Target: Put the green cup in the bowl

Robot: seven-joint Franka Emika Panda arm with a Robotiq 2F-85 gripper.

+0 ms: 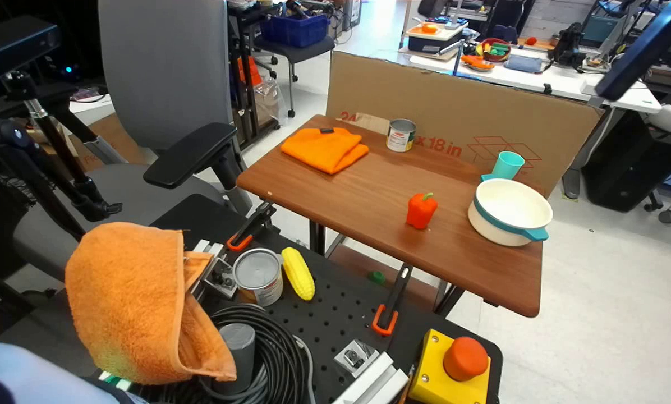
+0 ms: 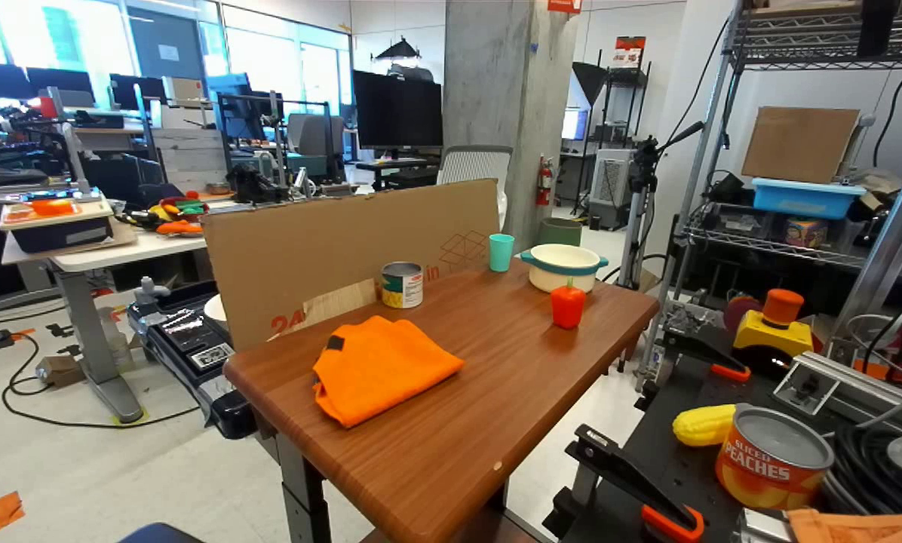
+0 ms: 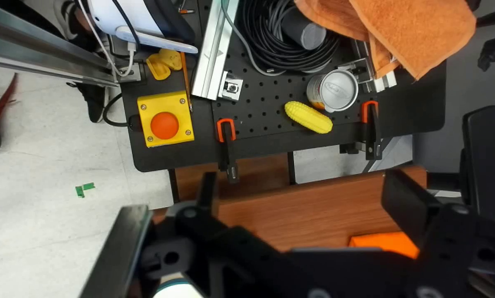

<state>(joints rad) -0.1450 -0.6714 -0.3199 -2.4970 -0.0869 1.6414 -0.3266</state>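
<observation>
Robot gripper [image 3: 306,195], black and two-fingered, appears to hang higher than, and well apart from, a wide, shallow cream bowl [image 1: 509,210] with teal band and handles, its fingers parted wide and nothing between them. Only a slice of the bowl shows in the wrist view, at the bottom edge, partly hidden by the gripper's own body. Just beside the bowl, on the side toward a flat brown cardboard sheet [image 2: 338,253], the small teal-green plastic cup [image 2: 501,253] stands upright, a narrow gap between it and the bowl's handle in an exterior view. No cup is seen inside the bowl. By all appearances the task is at its start: the cup is ungrasped, the placing not yet done. Left to do, judging from how things lie, are reaching the cup beside the bowl, closing on it, lifting it over the bowl's rim, lowering it in and letting go. Near the bowl, but apart from it, sits a glossy red-orange bell pepper [image 1: 421,212], likely plastic; well apart from the bowl are a folded bright orange cloth [image 1: 324,150] and a grey metal tin [image 1: 401,135] with a printed label.
</observation>
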